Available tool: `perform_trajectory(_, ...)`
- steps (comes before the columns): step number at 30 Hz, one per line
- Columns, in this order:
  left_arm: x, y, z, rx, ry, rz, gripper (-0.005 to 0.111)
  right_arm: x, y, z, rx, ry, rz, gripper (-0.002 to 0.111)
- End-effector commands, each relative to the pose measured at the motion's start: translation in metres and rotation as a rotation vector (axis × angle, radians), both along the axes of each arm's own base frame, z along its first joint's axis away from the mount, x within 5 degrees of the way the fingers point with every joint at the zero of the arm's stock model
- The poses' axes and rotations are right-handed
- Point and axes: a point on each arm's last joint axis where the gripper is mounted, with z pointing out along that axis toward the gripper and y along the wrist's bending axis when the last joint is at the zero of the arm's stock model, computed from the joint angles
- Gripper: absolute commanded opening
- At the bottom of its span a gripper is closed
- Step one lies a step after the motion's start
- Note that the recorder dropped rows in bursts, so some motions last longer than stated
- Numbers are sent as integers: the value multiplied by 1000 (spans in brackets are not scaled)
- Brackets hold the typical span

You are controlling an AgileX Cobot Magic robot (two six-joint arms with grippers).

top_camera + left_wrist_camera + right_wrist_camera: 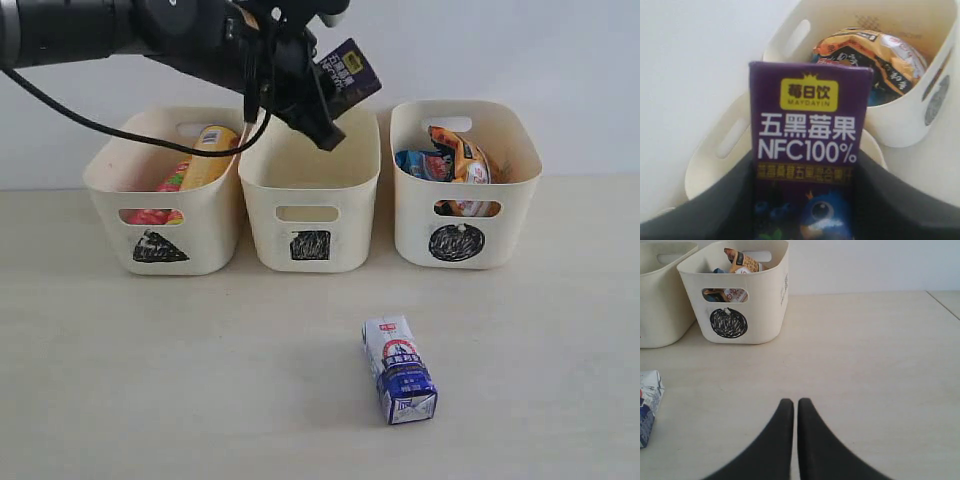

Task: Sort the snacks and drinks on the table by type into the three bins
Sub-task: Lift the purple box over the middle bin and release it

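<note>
My left gripper (325,105) is shut on the dark purple carton (350,72), holding it in the air over the middle bin (310,215), the one marked with a square. In the left wrist view the purple carton (807,130) fills the space between the dark jaws, above that bin's rim (715,160). The white and blue carton (398,368) lies on the table (150,380) in front of the bins. The triangle bin (165,215) holds the orange chip tube (208,155) and the pink chip tube (150,214). The circle bin (462,215) holds the orange-black bag (462,155) and the blue-white packet (420,163). My right gripper (795,402) is shut and empty above the table.
A pale wall stands close behind the three bins. The left arm (120,30) and its black cable (110,130) stretch over the triangle bin. In the right wrist view the white and blue carton (649,400) lies off to one side, with the circle bin (735,295) beyond.
</note>
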Motion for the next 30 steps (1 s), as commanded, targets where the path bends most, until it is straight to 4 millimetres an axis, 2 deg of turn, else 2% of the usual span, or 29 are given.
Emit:
perform_trajectory(1, 21, 5, -18, -55, -23, 65, 4, 0, 0, -1, 3, -4, -3, 0)
perform_trajectory(4, 35, 11, -34, -87, -19, 114, 4, 0, 0, -1, 3, -4, -3, 0)
perform_trajectory(6, 44, 14, -49, -93, -10, 140, 10, 0, 0, -1, 3, -4, -3, 0)
perform_trajectory(8, 48, 15, -60, -83, 4, 146, 33, 0, 0, -1, 3, -4, -3, 0)
perform_trajectory(12, 52, 14, -69, -107, 25, 167, 88, 0, 0, 0, 4, -12, -3, 0)
perform_trajectory(15, 51, 14, -71, -97, 43, 165, 94, 0, 0, 0, 4, -10, -3, 0)
perform_trajectory(18, 49, 15, -70, -78, 52, 157, 91, 0, 0, 0, 4, -10, -3, 0)
perform_trajectory(20, 44, 17, -61, -69, 66, 151, 83, 0, 0, 0, 4, -10, -3, 0)
perform_trajectory(21, 42, 18, -56, -65, 76, 148, 77, 0, 0, 0, 4, -10, -3, 0)
perform_trajectory(22, 36, 20, -45, -56, 93, 141, 59, 0, 0, 0, 4, -10, -3, 0)
perform_trajectory(25, 24, 25, -26, -39, 125, 128, 30, 0, 0, 0, 4, -10, -3, 0)
perform_trajectory(27, 15, 29, -14, -23, 156, 119, 6, 0, 0, 0, 4, -10, -3, 0)
perform_trajectory(30, 3, 34, 0, -10, 212, 118, 4, 0, 0, 0, 4, -10, -3, 0)
